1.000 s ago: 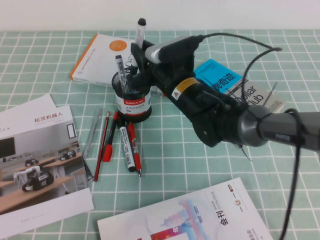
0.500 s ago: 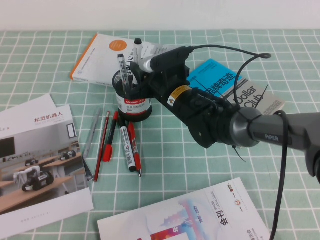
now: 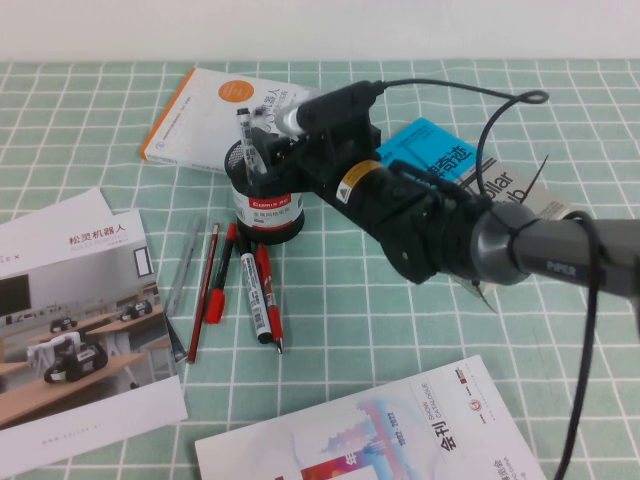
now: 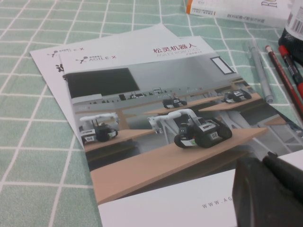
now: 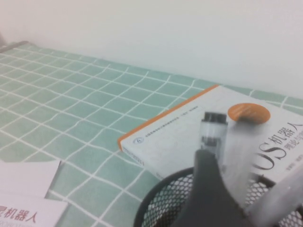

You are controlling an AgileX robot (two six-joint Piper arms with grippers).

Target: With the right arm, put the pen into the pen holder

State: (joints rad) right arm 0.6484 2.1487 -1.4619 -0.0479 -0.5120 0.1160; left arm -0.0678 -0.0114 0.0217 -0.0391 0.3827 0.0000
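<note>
The pen holder, a black mesh cup with a red-and-white label, stands mid-table; its rim also shows in the right wrist view. My right gripper is directly above its mouth, opening to let go of the pen, whose white barrel reaches down into the cup beside a dark finger. The barrel shows blurred in the right wrist view. A printed marker stands in the cup too. My left gripper is shut and empty, low over a brochure, out of the high view.
Red pens and a printed marker, a grey pen and a red pencil lie in front of the cup. A white-orange book and a blue book lie behind. Brochures lie left, a magazine at the front.
My right gripper has come down over the cup with the pen. The pen's top, high above the cup before, is now near the rim.
</note>
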